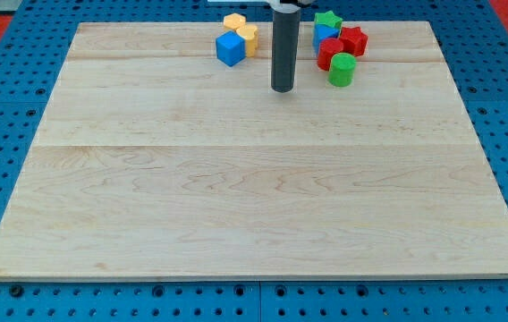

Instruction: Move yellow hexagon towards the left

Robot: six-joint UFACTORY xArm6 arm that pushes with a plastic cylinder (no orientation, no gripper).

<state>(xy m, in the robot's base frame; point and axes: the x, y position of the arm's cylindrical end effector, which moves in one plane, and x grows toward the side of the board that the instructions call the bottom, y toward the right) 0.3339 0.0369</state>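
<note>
The yellow hexagon (233, 21) lies at the view's top edge of the wooden board (254, 197), just left of centre. A second yellow block (248, 38) sits right below it, touching a blue cube (230, 49). My tip (282, 88) rests on the board, to the right of and below these blocks, apart from them. The rod rises straight up out of the view.
Right of the rod is a cluster: a green block (328, 21), a blue block (325, 35), a red block (353, 40), another red block (330, 54) and a green cylinder (342, 70). Blue pegboard surrounds the board.
</note>
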